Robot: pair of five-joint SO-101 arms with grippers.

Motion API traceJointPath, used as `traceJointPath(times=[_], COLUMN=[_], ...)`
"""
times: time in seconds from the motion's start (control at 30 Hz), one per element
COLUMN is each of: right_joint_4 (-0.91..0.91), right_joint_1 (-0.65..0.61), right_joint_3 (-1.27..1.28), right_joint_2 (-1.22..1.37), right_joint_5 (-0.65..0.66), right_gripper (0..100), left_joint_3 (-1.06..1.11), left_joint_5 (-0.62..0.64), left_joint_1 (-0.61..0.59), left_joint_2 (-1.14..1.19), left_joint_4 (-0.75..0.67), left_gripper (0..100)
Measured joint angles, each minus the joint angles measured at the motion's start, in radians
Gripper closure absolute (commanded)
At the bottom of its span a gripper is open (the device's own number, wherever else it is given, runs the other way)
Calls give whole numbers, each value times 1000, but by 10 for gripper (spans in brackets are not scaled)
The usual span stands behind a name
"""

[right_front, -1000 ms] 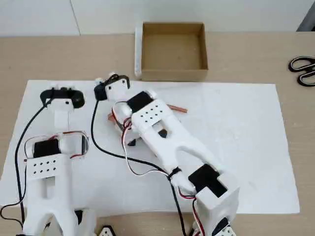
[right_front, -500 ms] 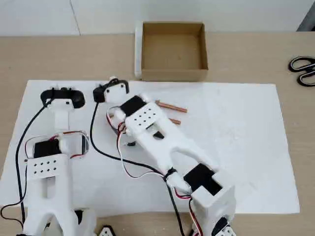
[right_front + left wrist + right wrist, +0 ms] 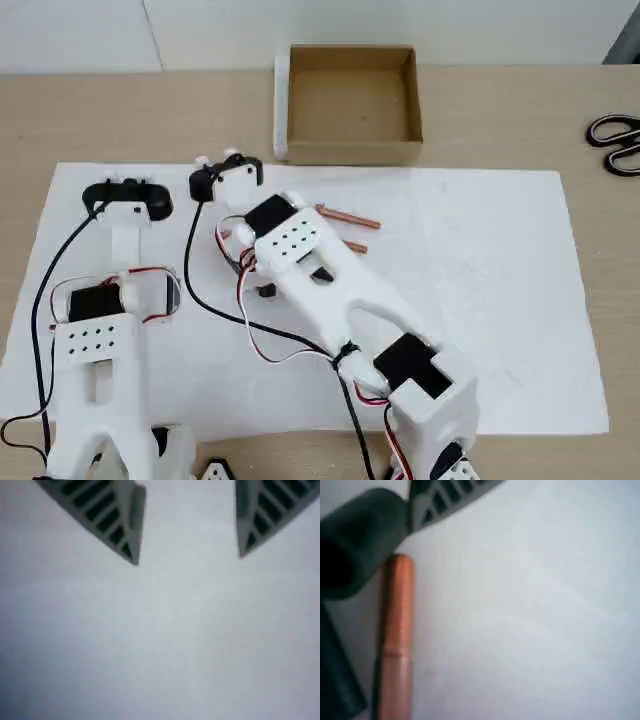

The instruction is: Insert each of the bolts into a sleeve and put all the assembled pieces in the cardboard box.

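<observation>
Two copper bolts (image 3: 348, 216) (image 3: 355, 246) lie on the white paper beside my right arm. My right gripper (image 3: 235, 190) hangs low over the paper near its far left part, closed on a dark sleeve. Its wrist view has one fingertip (image 3: 440, 500) touching the dark sleeve (image 3: 355, 540), and a copper bolt (image 3: 395, 640) lies right beside that sleeve. Another dark piece (image 3: 335, 685) lies next to the bolt. A small black sleeve (image 3: 265, 290) peeks out under the right arm. My left gripper (image 3: 187, 555) is open over bare paper (image 3: 160, 645), at the paper's left (image 3: 125, 195). The cardboard box (image 3: 350, 100) stands beyond the paper, with nothing inside.
Scissors (image 3: 615, 140) lie at the table's far right edge. The white paper sheet (image 3: 500, 280) covers the table's middle, with free room on its right half. Black cables (image 3: 200, 290) run between the two arms.
My right arm has swung a little to the left, uncovering the second copper bolt beside it. The left arm has kept still.
</observation>
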Motion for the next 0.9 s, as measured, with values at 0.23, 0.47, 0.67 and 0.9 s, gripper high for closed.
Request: traceJointPath(times=[0.23,0.47,0.67,0.9], right_joint_4=[-5,-21,-21,-21], right_joint_1=[-2,-2,-2,-2], right_joint_3=[0,0,-2,-6], right_joint_2=[101,120,120,121], right_joint_5=[-2,-2,-2,9], right_gripper=[873,873,873,869], left_joint_3=[0,9,25,25], left_joint_5=[0,0,0,5], left_joint_1=[0,0,0,0], left_joint_2=[0,0,0,0], left_joint_4=[0,0,0,0], left_gripper=[877,877,877,877])
